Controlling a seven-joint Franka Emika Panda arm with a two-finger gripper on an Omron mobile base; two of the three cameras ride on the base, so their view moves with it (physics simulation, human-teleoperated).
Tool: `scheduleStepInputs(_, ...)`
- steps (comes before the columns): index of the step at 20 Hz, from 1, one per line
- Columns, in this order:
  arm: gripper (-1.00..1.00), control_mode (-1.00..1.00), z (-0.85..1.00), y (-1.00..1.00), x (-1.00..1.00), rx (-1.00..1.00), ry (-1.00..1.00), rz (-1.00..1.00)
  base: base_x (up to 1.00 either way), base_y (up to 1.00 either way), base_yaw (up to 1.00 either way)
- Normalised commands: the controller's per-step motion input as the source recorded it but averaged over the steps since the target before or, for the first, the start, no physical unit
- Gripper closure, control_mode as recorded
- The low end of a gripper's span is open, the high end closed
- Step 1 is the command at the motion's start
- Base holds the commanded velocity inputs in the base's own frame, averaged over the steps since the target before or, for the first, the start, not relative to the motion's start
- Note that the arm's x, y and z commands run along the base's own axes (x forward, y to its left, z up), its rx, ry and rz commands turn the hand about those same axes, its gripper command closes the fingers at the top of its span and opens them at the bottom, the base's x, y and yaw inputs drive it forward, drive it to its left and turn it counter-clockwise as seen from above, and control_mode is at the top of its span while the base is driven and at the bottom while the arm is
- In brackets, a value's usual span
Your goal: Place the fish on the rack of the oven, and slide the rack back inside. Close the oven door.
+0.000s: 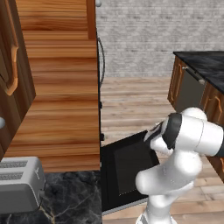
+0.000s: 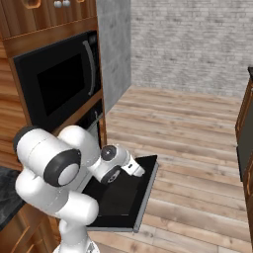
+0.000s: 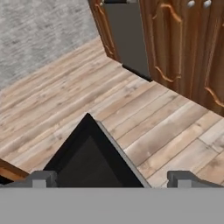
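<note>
- Left base view: the black drop-down oven door with its dark glass window [image 1: 127,168] lies open and flat, jutting out from the wood-grain cabinet wall over the plank floor. The white jointed arm [image 1: 183,144] bends above it. A boxy grey metal toaster [image 1: 19,183] sits on the dark marbled stone desk [image 1: 70,197] at lower left. The fish and the wire rack cannot be made out here.
- Right base view: the same open door [image 2: 133,195] is a smooth, matt black slab with a thin grey rim, hinged low at the black built-in oven [image 2: 94,116], whose cavity is mostly hidden by the arm. Above it sits the glossy black microwave with a curved handle [image 2: 57,81]. The arm's wrist reaches out over the door; the fingers are too small to judge.
- Hand view: the pincer [image 3: 111,178] looks down past a corner of the door [image 3: 89,157] to pale floorboards and wooden cabinets. Its two grey fingertips [image 3: 39,178] stand wide apart with nothing between them.
- Judgement: with the pincer empty and hovering over the open door, the closing step seems in hand, though whether the fish is on the rack cannot be told. Next calls for getting under the door's free edge and swinging it up.
</note>
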Motion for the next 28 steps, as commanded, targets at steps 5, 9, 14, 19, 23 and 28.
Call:
scheduleStepInputs(5,-1.00,-1.00,0.16,-0.75,-0.19,0.24,0.13,-0.03,0.00,0.00,0.00)
scheduleStepInputs(9,-1.00,-1.00,-0.31,-0.44,-0.01,0.31,0.08,0.00,0.00,0.00,0.00)
scheduleStepInputs(14,-1.00,-1.00,-0.91,-0.02,0.00,0.28,0.00,-0.02,0.00,0.00,0.00)
scheduleStepInputs(19,-1.00,-1.00,-0.79,0.01,0.00,0.23,0.10,-0.05,0.00,0.00,0.00)
scheduleStepInputs(23,-1.00,-1.00,-0.41,0.00,0.00,0.16,0.06,-0.05,0.00,0.00,0.00)
scheduleStepInputs(28,-1.00,-1.00,0.00,-0.20,0.02,0.12,-0.06,0.00,0.00,0.00,0.00)
